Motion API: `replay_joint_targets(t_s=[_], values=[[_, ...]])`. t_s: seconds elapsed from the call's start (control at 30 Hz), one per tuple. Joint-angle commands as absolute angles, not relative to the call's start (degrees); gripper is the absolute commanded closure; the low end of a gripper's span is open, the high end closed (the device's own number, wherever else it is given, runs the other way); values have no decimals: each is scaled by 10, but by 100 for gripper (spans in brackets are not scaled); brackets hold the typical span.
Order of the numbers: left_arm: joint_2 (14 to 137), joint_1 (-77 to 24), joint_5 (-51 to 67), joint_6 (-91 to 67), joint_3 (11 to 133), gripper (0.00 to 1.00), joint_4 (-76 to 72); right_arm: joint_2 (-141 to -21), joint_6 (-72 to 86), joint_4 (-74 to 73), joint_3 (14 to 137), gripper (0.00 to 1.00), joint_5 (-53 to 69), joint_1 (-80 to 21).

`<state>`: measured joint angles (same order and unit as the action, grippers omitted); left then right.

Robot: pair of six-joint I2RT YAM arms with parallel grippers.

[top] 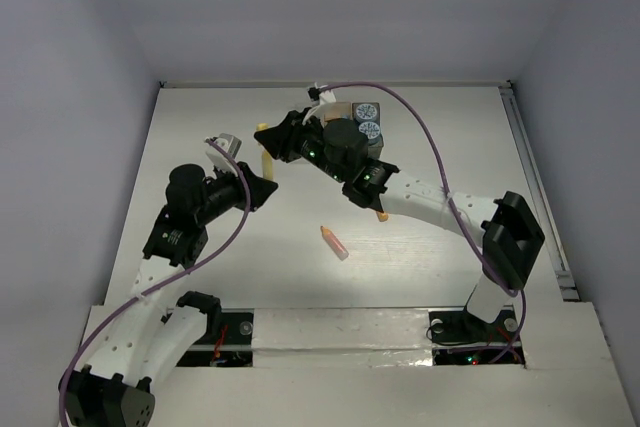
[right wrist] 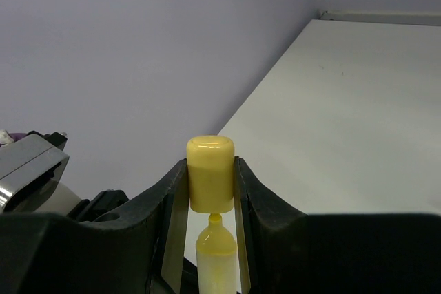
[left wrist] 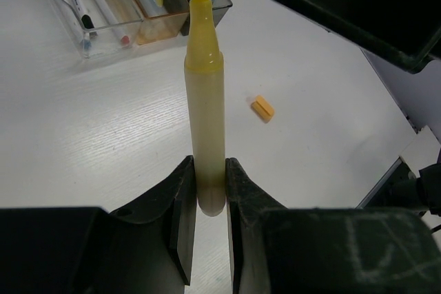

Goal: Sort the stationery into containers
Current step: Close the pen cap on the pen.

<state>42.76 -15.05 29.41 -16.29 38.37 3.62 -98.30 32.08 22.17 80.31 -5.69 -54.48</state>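
Pale yellow plastic marker body (left wrist: 206,101) pinched in left gripper (left wrist: 209,169) at lower centre, rounded yellow plastic cap (right wrist: 210,185) clamped in right gripper (right wrist: 209,165), right at marker tip.

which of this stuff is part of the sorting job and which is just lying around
Part of the job: yellow marker in the left gripper, its cap in the right gripper, pink marker, orange bit, pens, rolls, bins.

Just there: purple cable, side rail.
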Motion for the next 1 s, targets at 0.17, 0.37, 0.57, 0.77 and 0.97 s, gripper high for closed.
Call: replay_joint_targets(t_s=[0.17, 0.37, 0.57, 0.77, 0.97], values=[[411, -153, 273, -154, 400, 100, 11, -972, 306, 254, 810, 100, -76, -549], [411, -153, 259, -154, 401, 100, 15, -963, 299, 252, 797, 100, -77, -555], [407, -153, 255, -154, 401, 100, 14, -968, 294, 255, 788, 100, -79, -566], [403, -153, 251, -154, 401, 100, 14, -976, 300, 258, 783, 100, -69, -577], [396, -153, 249, -155, 400, 100, 11, -981, 306, 261, 773, 100, -67, -577]])
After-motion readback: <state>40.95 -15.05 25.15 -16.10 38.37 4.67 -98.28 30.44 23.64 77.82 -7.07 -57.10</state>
